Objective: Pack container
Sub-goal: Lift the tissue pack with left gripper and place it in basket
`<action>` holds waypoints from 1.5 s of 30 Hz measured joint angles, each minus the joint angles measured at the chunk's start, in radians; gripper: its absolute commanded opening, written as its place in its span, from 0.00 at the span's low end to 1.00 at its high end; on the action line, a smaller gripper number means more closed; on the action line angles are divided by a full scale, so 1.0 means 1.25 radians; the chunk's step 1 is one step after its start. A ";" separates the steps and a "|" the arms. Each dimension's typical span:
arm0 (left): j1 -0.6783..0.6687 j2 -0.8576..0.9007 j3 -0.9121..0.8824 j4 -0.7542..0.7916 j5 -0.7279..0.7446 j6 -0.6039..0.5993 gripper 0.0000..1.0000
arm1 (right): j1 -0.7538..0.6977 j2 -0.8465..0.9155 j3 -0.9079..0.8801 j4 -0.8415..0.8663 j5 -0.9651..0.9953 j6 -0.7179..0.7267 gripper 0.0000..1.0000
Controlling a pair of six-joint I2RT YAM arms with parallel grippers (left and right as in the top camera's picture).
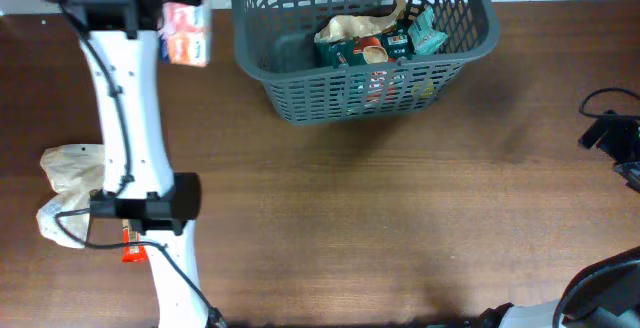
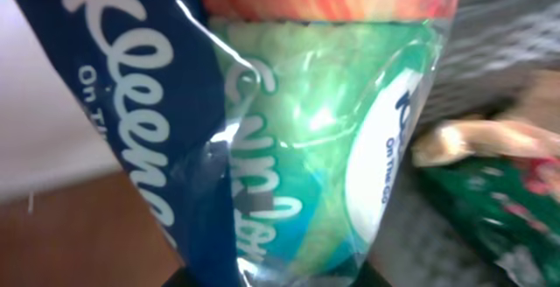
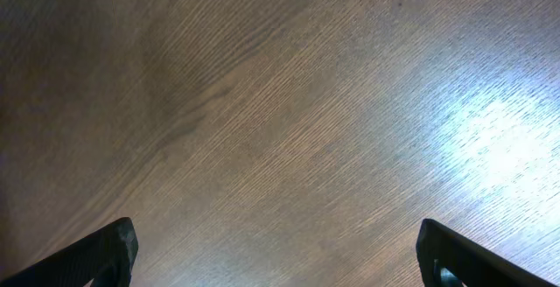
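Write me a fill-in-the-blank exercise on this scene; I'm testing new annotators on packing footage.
1. The left gripper grips a tissue pack branded ____.
2. The right gripper is ____ above the wooden table.
3. In the overhead view, the tissue pack is to the ____ of the grey basket.
Missing words: Kleenex; open; left.
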 measured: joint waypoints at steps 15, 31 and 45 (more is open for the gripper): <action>-0.259 0.000 0.029 0.137 0.023 0.359 0.01 | 0.000 0.000 0.000 0.000 0.000 0.000 0.99; -0.270 0.001 -0.310 0.198 0.056 0.435 0.09 | 0.000 0.000 0.000 0.000 0.000 0.001 0.99; -0.285 0.001 -0.308 0.119 -0.109 0.382 0.85 | 0.000 0.000 0.000 0.000 0.000 0.001 0.99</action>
